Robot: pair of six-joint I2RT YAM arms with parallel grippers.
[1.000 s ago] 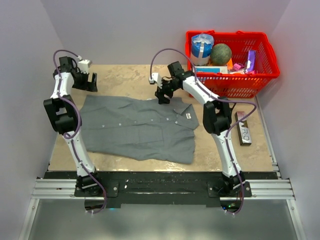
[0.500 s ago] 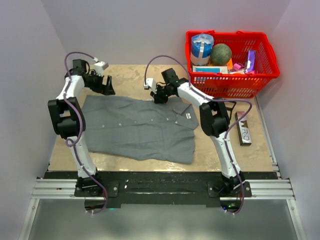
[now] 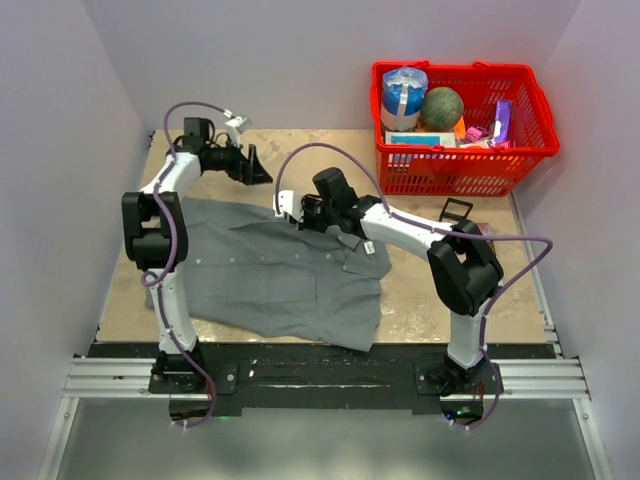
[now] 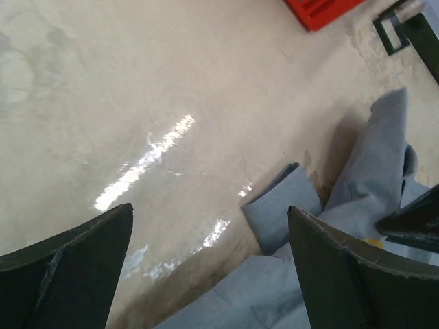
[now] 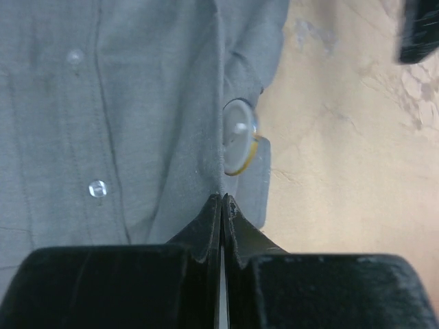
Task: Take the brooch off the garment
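Red basket [image 3: 500, 165] sits at far right corner of tan bench [image 3: 415, 300]. Inside it: blue-and-white wrapped pack [image 3: 403, 93], dull green ball [image 3: 442, 106], purple item [image 3: 502, 120]. Small black open frame [image 3: 456, 210] lies on bench just beside basket.

One garment [image 3: 270, 270], one brooch [image 5: 240, 137], one red basket [image 3: 480, 172]; two pale buttons [image 5: 97, 188] in right wrist view.

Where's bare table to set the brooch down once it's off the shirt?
Free: far table strip between left gripper and red basket; near-right corner beside the shirt. Crowded where the right arm crosses it.
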